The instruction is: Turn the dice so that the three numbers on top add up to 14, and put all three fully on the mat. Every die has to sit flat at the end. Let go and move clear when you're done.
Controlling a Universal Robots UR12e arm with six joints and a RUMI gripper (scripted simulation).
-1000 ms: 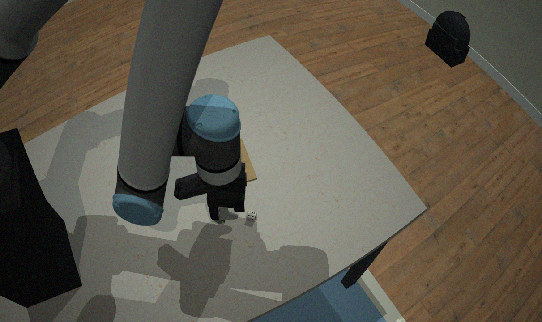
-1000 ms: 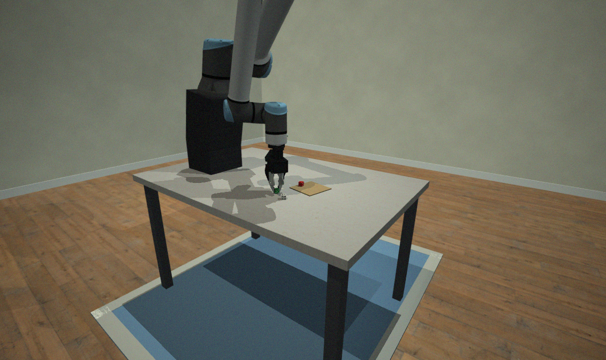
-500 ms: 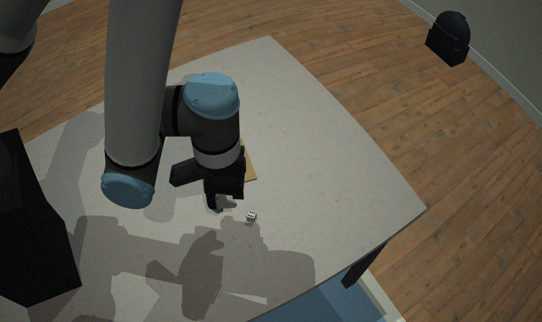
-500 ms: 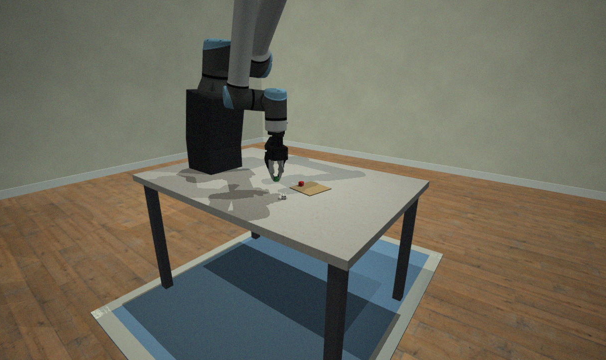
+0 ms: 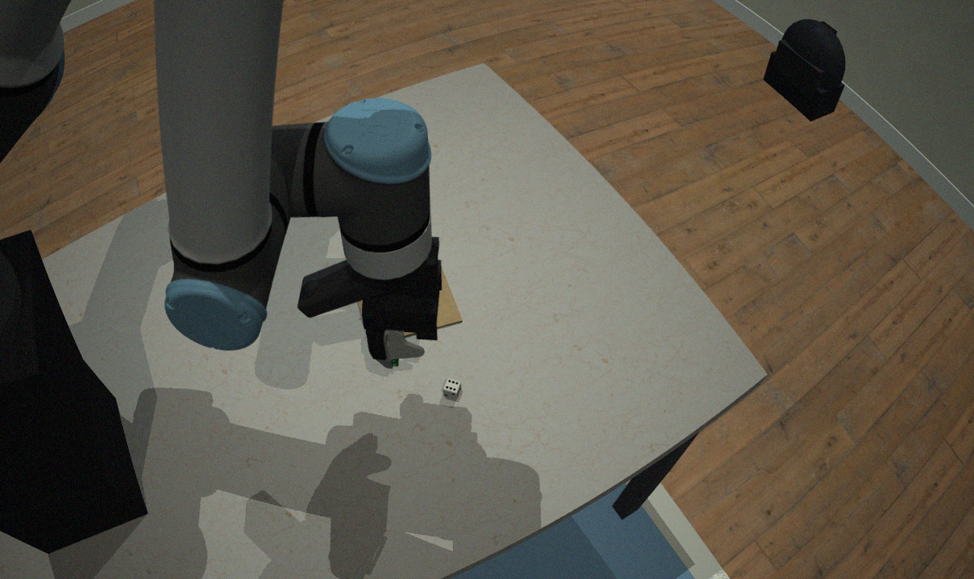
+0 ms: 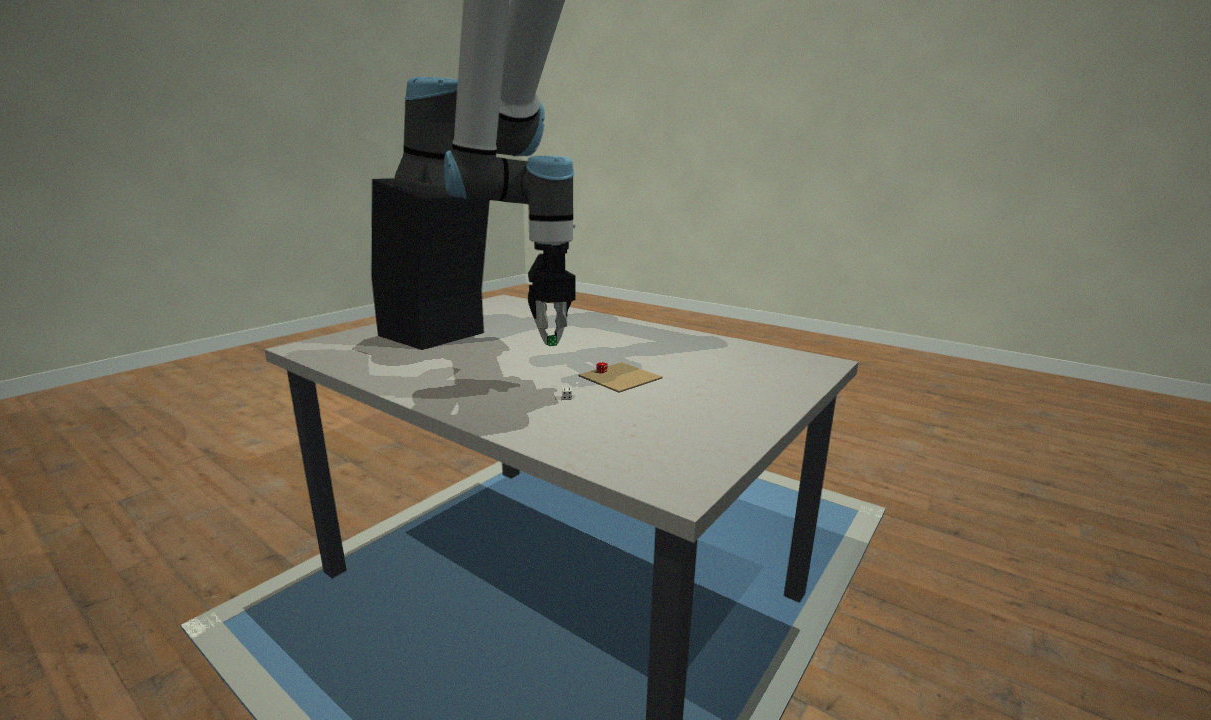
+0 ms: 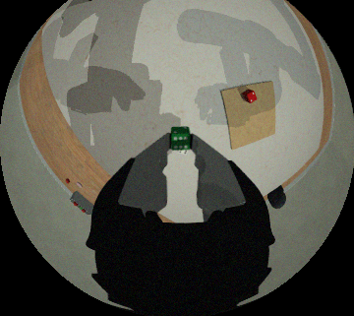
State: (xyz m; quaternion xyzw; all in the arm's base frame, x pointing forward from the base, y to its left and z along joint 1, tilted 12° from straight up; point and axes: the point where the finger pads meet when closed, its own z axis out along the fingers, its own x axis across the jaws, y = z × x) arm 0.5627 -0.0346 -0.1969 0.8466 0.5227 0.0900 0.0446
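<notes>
My gripper (image 5: 396, 355) (image 6: 552, 334) (image 7: 180, 134) is shut on the green die (image 5: 395, 363) (image 6: 552, 340) (image 7: 180, 137) and holds it above the table. The white die (image 5: 451, 387) (image 6: 566, 394) lies flat on the table, off the mat; its top seems to show six pips. In the wrist view only a bit of it shows just below the green die. The red die (image 6: 601, 368) (image 7: 250, 95) sits on the tan mat (image 6: 627, 381) (image 7: 248, 136) (image 5: 449, 310), near one edge; its top number is too small to read. In the top view the gripper hides the red die.
The light table (image 5: 548, 288) (image 6: 681, 447) carries the dice and mat, with arm shadows across it. The black robot pedestal (image 5: 51, 432) (image 6: 425, 268) stands at one end of the table. The mat lies close to the gripper, partly behind it in the top view.
</notes>
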